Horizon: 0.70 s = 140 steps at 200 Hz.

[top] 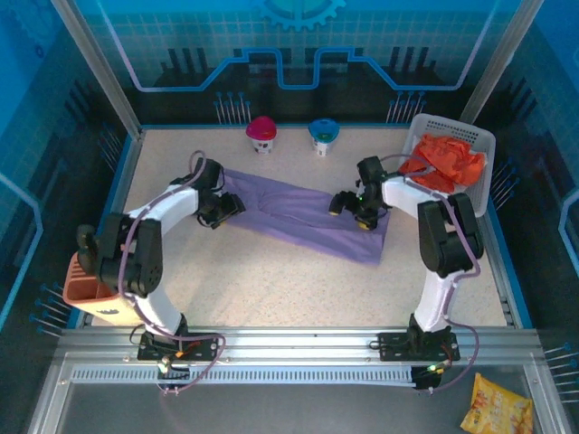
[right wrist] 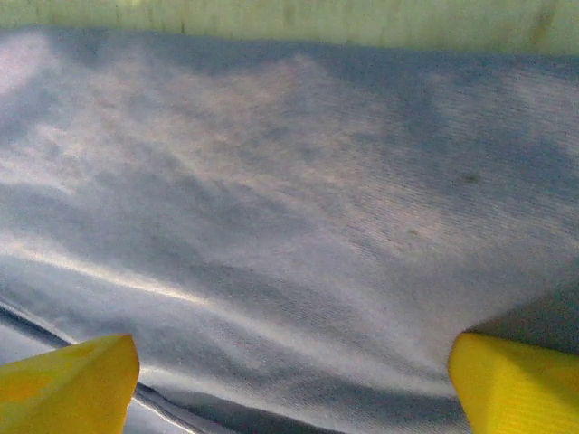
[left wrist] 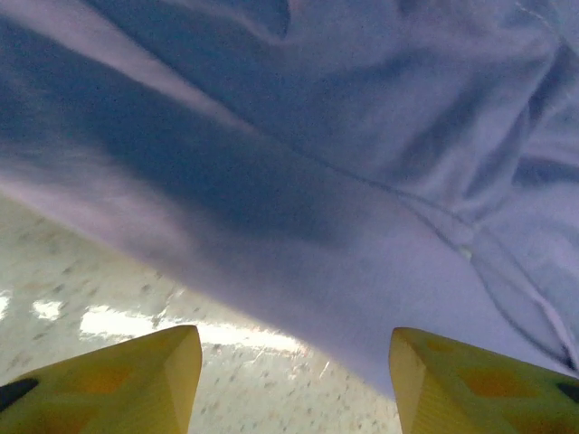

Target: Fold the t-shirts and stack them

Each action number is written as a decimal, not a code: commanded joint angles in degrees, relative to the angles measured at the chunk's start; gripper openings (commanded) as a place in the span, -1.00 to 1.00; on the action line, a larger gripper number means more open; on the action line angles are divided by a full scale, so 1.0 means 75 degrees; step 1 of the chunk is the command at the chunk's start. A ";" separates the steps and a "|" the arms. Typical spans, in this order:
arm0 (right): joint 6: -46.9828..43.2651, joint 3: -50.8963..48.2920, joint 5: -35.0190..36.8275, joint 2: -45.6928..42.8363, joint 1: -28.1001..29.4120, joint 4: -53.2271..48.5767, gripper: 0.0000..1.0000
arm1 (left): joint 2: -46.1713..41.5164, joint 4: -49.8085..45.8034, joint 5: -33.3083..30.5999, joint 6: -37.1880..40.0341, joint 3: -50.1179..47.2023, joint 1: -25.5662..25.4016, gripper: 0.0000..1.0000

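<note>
Shows the lavender t-shirt lying as a long band across the middle of the table, the orange-red t-shirts heaped in the white basket at the far right. Has the left gripper at the cloth's left end and the right gripper over its right part, both with fingers spread, pinching nothing.

no legible text, labels or numbers anywhere

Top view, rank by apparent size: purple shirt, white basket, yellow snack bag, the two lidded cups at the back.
1. purple shirt
2. white basket
3. yellow snack bag
4. pink-lidded cup and blue-lidded cup: look alike, so not ranked.
</note>
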 commanded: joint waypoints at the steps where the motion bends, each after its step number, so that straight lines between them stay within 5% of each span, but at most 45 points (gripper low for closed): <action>1: 0.0685 -0.1250 -0.0148 -0.0501 0.0278 0.0015 0.82 | 0.0600 0.0115 -0.0024 -0.0106 0.0606 -0.0230 0.15; 66: 0.1759 -0.3372 0.0176 -0.2176 0.1411 0.0592 0.83 | 0.2073 -0.0227 -0.0074 0.0083 0.2132 -0.0724 0.14; 140: 0.2868 -0.3699 0.0607 -0.2542 0.3234 0.0739 0.84 | 0.3390 -0.1031 0.0265 0.0537 0.4177 -0.1688 0.13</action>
